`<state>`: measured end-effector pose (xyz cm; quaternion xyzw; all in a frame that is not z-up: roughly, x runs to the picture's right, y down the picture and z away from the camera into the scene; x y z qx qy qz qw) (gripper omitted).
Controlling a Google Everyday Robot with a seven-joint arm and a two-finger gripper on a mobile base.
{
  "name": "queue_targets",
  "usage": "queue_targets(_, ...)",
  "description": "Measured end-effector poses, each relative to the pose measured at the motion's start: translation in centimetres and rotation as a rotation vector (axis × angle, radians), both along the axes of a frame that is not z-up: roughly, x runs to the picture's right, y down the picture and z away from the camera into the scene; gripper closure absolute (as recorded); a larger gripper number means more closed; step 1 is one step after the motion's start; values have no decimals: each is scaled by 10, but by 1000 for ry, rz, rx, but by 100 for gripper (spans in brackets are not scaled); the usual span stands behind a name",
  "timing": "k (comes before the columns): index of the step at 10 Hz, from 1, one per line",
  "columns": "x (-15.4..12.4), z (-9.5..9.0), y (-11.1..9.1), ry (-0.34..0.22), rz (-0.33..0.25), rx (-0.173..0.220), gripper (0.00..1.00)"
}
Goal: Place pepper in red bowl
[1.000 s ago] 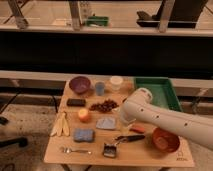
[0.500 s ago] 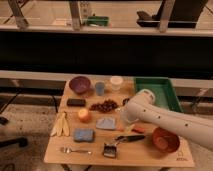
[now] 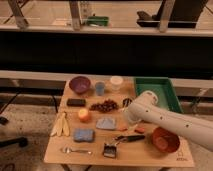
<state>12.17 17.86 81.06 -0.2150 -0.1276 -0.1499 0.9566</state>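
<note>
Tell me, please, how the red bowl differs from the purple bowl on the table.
The red bowl is glossy red-orange; the purple bowl is dull purple-maroon. The red bowl sits front right on the table, the purple bowl back left. The gripper, low beside the pepper, is far nearer the red bowl than the purple bowl. Both are round, upright and similar in width.

On the pale wooden counter [image 3: 142, 155], along the back: purple bowl [image 3: 80, 84], blue cup [image 3: 100, 88], white tub [image 3: 116, 82], green tray [image 3: 157, 94] at right. Mid-row: dark block [image 3: 76, 102], heap of dark-red bits [image 3: 104, 105], orange fruit [image 3: 84, 115], bananas [image 3: 61, 125] at the left edge. Nearer the front: grey-blue cloth [image 3: 106, 123], blue sponge [image 3: 83, 135], spoon [image 3: 76, 150], black-handled tool [image 3: 129, 138], small brush [image 3: 110, 149], red bowl [image 3: 165, 140] at right. Just right of the cloth, below the gripper [image 3: 129, 119] held low over mid-counter: pepper [image 3: 139, 130], partly hidden, outside the red bowl.
</note>
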Motion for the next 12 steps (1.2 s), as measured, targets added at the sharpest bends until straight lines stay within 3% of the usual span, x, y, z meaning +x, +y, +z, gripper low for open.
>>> queue_targets(6,22,18,10,32,4,-20,21)
queue_targets(8,23,23,13,34,3,-26,29)
queue_targets(11,29,25,16,40,2,-41,52)
queue_targets(12,29,25,17,41,-2,-49,53)
